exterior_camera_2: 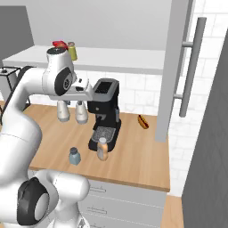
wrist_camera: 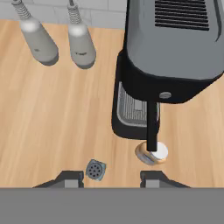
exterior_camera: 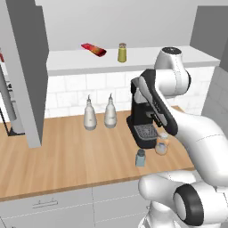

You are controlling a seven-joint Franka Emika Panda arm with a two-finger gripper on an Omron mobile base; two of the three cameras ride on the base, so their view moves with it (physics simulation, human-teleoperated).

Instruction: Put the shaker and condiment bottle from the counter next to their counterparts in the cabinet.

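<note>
The pale blue-grey shaker (exterior_camera: 140, 157) (exterior_camera_2: 74, 156) stands near the front edge of the wooden counter (exterior_camera: 67, 156). Just to its right is the condiment bottle (exterior_camera: 162, 144) (exterior_camera_2: 103, 149) with orange-brown contents, in front of the coffee machine's drip tray. On the cabinet shelf (exterior_camera: 142, 58) a red bottle (exterior_camera: 93, 49) lies on its side beside an upright olive-yellow shaker (exterior_camera: 122, 52) (exterior_camera_2: 72, 51). My gripper (wrist_camera: 111, 178) hangs open and empty high above the counter. In the hand view the shaker (wrist_camera: 95, 169) lies far below between the fingertips, with the condiment bottle (wrist_camera: 152, 153) to its right.
A black coffee machine (exterior_camera: 142, 116) (exterior_camera_2: 105, 113) (wrist_camera: 170, 48) stands right behind the two items. Two white teardrop bottles (exterior_camera: 90, 115) (exterior_camera: 110, 113) stand at the back wall. A hot dog (exterior_camera_2: 143, 121) lies right of the machine. An open cabinet door (exterior_camera: 26, 67) hangs at the left.
</note>
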